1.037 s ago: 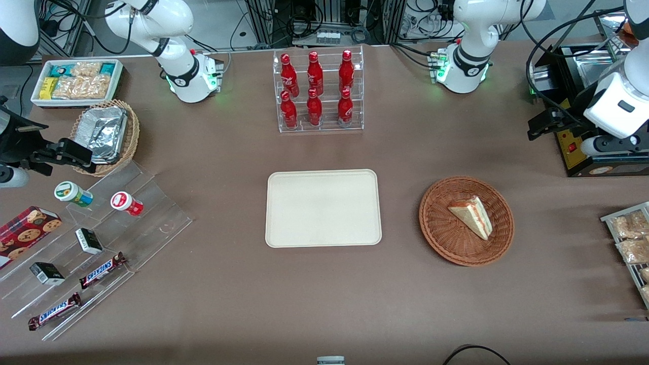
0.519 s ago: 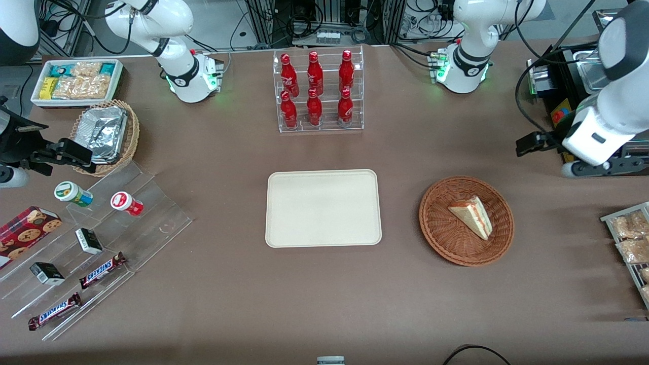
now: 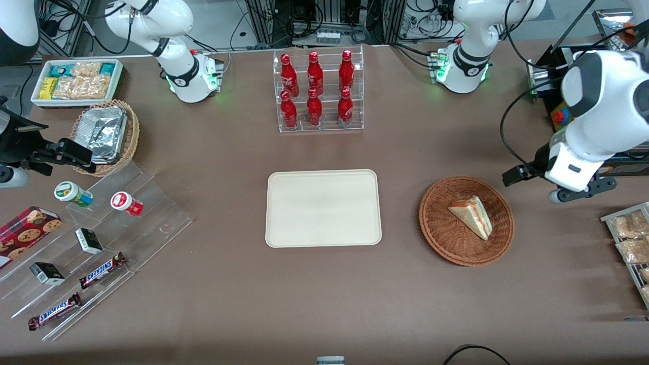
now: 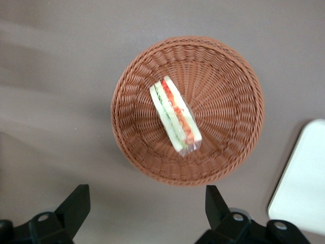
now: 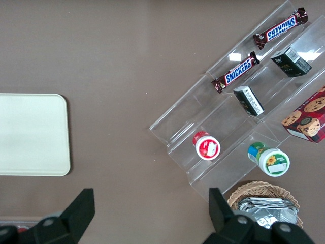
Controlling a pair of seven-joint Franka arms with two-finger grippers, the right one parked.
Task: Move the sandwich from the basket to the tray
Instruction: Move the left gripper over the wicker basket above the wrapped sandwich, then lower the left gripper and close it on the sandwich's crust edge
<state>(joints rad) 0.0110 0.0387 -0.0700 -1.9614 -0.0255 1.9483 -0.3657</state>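
The only writing that can be read is "SNICKERS", on two bars (image 3: 103, 270) lying on a clear stepped stand (image 3: 91, 243) toward the parked arm's end of the bench (image 3: 213, 304). The same stand carries two small dark boxes, a green-lidded cup (image 3: 72, 193) and a red-lidded cup (image 3: 125, 203), with a red cookie box (image 3: 25, 232) beside them; their print is too small to read. Six red bottles (image 3: 315, 91) stand in a clear rack, farther from the front camera than the tray (image 3: 323, 208).

The sandwich (image 3: 472, 216) lies in the basket (image 3: 441, 230), its cut edge of red, orange and green filling showing in the left wrist view (image 4: 175, 116). The basket sits near the tray, apart from it, toward the working arm's end. The tool (image 4: 144, 203) hangs above the bench just beside the basket, its fingers (image 4: 76, 203) spread wide and holding nothing. Nothing stands between it and the sandwich.
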